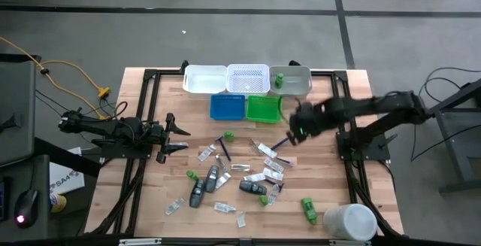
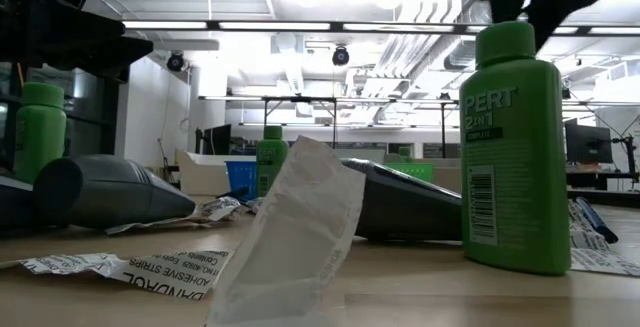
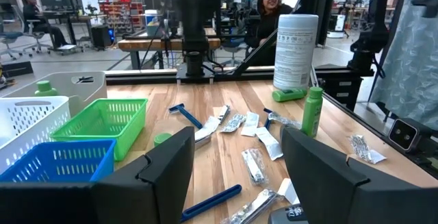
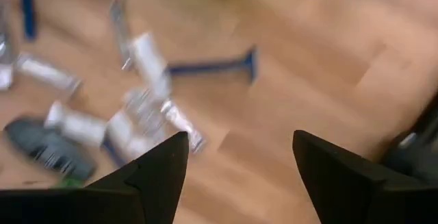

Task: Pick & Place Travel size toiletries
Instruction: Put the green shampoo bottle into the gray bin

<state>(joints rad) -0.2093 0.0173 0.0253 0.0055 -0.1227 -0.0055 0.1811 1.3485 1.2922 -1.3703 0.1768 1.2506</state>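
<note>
Right hand (image 1: 291, 135) empty, fingers spread, probably heading back from trays (image 1: 248, 80) toward toiletries (image 1: 263, 156) at six o'clock. Next: choose one, descend, clench. Left hand (image 1: 180, 135) waits, released.

In the low view, read "PERT" and "2 in 1" in white on the green bottle (image 2: 513, 147) standing upright on the tabletop; smaller print below it and the digits by its barcode are too small to read. On the flat packet (image 2: 120, 268) lying on the tabletop, the print appears upside down; you can make out "ADHESIVE STRIPS". The large white cylindrical container (image 3: 295, 51) carries printed text that you cannot read.
</note>
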